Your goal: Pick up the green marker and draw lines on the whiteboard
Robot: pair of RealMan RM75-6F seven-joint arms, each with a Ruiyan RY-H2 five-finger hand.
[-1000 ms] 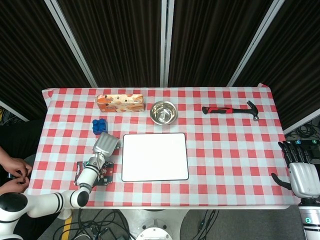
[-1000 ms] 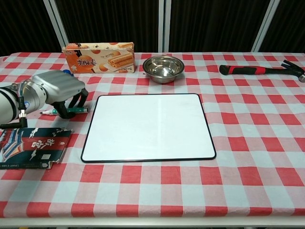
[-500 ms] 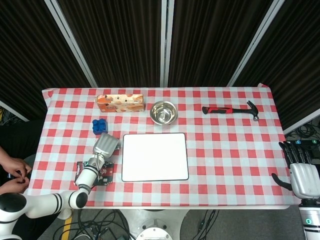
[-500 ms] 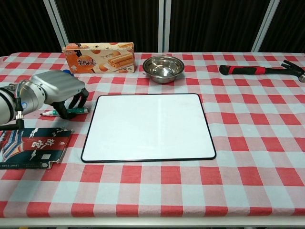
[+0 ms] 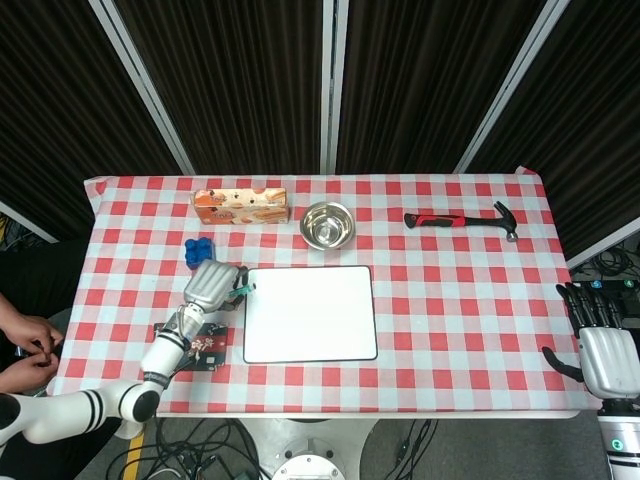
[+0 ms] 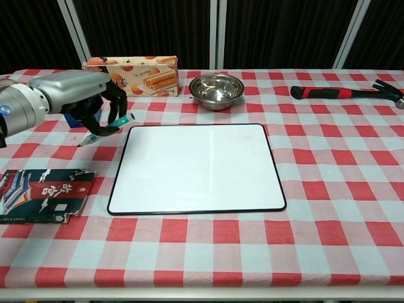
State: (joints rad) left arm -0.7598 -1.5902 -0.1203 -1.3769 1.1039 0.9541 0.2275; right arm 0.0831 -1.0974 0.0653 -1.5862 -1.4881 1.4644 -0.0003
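The left hand (image 6: pixel 76 95) hangs above the tablecloth (image 6: pixel 353 189) just left of the whiteboard (image 6: pixel 197 167), its fingers (image 6: pixel 113 104) curled around the green marker (image 6: pixel 108 127). The marker is clear of the cloth and slanted, one end pointing down and to the left toward the table, the other end near the whiteboard's far left corner. In the head view the same hand (image 5: pixel 211 286) sits beside the board's far left corner (image 5: pixel 250 272), with a bit of green showing at its right edge.

The whiteboard lies flat in the middle of the table, black-rimmed, and its surface is blank white.

The right hand (image 5: pixel 603 350) is off the table at the right edge of the head view, holding nothing, its dark fingers (image 5: pixel 585 303) straight and slightly apart.

Near the left edge lies a dark flat packet (image 6: pixel 41 194) with white brush-style characters that I cannot read. At the far left stands an orange biscuit box (image 6: pixel 131 75) printed with rolled wafers and Chinese characters too small to read. A blue object (image 5: pixel 199 249) sits just beyond the left hand. A steel bowl (image 6: pixel 216 89) stands just beyond the whiteboard's far edge, and a hammer (image 6: pixel 347 93) with a red and black handle lies at the far right.
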